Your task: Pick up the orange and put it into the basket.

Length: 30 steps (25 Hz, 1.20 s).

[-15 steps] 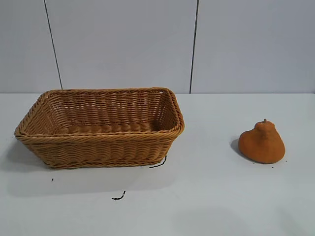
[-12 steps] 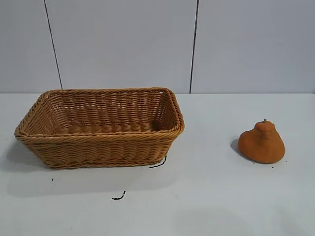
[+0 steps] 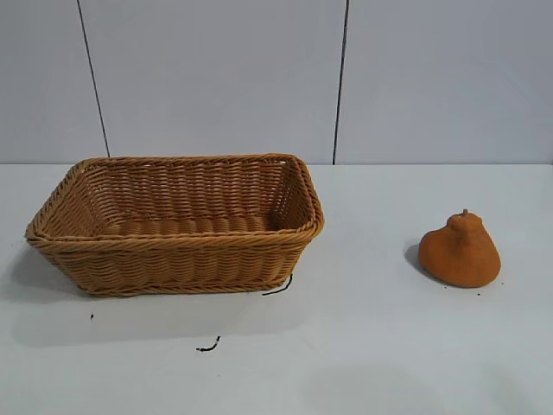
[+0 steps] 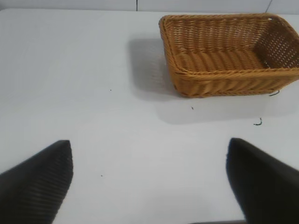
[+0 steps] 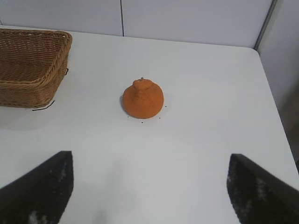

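Nothing has moved since the earlier frames: orange (image 3: 460,252) and basket (image 3: 177,235) sit where they were. Task not started. Right claw (image 5: 149,186) is spread wide, empty, with the orange on the counter (image 3: 371,346) straight ahead of it, well apart. Left claw (image 4: 149,182) also spread, empty, basket ahead and off to one side. Left to do: reach, grasp, carry, drop. Count: one orange, one basket, empty.

No legible text or markings.
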Tool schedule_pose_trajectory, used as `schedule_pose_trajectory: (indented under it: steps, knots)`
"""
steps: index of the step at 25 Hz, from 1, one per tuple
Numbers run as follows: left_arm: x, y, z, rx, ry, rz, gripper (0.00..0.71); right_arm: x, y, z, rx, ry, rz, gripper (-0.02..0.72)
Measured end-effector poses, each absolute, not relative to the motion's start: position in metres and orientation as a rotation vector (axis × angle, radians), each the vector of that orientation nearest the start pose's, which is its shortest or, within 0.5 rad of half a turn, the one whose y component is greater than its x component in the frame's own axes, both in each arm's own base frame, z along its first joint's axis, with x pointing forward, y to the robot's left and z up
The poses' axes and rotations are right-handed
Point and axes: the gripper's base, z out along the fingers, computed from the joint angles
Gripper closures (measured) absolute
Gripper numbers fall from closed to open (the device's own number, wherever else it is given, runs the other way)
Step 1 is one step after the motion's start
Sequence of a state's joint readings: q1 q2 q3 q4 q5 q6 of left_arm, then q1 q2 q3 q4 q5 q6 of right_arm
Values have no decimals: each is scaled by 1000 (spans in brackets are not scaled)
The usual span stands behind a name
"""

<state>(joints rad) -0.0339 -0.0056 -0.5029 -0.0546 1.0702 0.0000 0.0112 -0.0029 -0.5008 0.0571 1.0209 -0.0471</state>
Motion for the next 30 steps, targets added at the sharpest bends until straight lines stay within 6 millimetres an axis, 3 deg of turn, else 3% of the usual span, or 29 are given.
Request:
schedule_pose_trajectory:
  steps: [4, 7, 11, 14, 17, 24, 30]
  knots:
    - [-7, -4, 277, 38, 2045, -87, 71, -3, 4, 292, -58, 1993, 46, 69]
    - [-7, -4, 277, 38, 2045, -87, 71, 13, 5, 312, -56, 2055, 47, 69]
    - [-7, -4, 277, 38, 2045, -87, 71, 56, 5, 343, -55, 2182, 50, 69]
    - [-7, -4, 277, 38, 2045, -87, 71, 102, 5, 360, -48, 2284, 55, 69]
    - [-7, -4, 277, 38, 2044, -87, 71, 153, 6, 364, -32, 2405, 68, 69]
    - [-7, -4, 277, 38, 2044, -87, 71, 270, 9, 331, 4, 2674, 104, 69]
    - [-7, -4, 277, 38, 2044, -87, 71, 339, 15, 283, 6, 2822, 160, 69]
